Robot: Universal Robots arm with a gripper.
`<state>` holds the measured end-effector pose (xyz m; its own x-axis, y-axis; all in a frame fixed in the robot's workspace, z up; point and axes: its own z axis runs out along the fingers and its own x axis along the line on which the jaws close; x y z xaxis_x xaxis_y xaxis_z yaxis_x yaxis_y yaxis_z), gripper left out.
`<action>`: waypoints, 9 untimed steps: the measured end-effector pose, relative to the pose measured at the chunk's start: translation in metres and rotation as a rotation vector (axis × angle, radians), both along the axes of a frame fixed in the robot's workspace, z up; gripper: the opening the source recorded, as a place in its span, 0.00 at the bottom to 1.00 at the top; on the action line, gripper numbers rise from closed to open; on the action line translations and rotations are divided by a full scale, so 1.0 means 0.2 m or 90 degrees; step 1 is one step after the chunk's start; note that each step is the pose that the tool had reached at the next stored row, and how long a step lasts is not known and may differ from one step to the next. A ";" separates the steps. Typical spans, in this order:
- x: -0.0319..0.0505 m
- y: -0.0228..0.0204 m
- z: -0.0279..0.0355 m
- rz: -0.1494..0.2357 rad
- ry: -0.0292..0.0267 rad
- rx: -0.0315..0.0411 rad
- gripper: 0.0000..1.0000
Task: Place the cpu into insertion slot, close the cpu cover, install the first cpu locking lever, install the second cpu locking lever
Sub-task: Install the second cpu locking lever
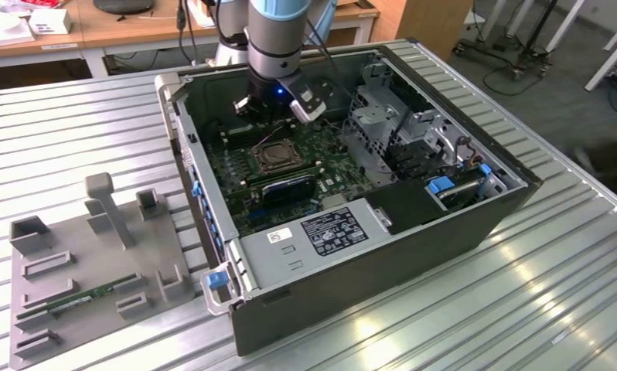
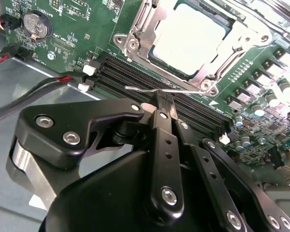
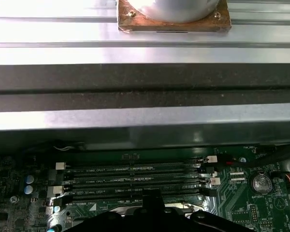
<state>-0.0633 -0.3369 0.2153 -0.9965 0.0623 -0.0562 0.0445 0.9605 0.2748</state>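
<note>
The cpu (image 2: 191, 38) lies flat in the insertion slot (image 1: 272, 157) on the green board inside the open computer case. Its pale metal face shows through the cut-out of the cpu cover (image 2: 135, 29), which lies folded down over it. A thin silvery locking lever (image 2: 140, 89) runs along the slot's side, above the black memory slots. My gripper (image 2: 164, 100) is shut, with its black fingertips right at this lever and nothing held between them. In the exterior view the gripper (image 1: 262, 116) hangs just behind the slot. In the first wrist view one finger (image 3: 152, 195) points at the slot's edge.
Long black memory slots (image 3: 135, 181) lie beside the socket, with a coin battery (image 2: 36, 24) and red and black cables (image 2: 38, 87) nearby. The case wall (image 1: 185, 139) and a metal drive cage (image 1: 391, 124) hem in the board. A grey fixture plate (image 1: 92, 255) holds a green memory stick (image 1: 82, 297).
</note>
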 end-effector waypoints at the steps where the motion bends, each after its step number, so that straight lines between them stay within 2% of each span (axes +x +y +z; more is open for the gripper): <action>1: 0.004 0.000 -0.004 0.000 0.0000 0.0001 0.11; 9: 0.024 -0.003 -0.032 0.000 0.0000 0.0001 0.11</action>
<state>-0.0585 -0.3376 0.2089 -0.9965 0.0623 -0.0563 0.0445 0.9605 0.2749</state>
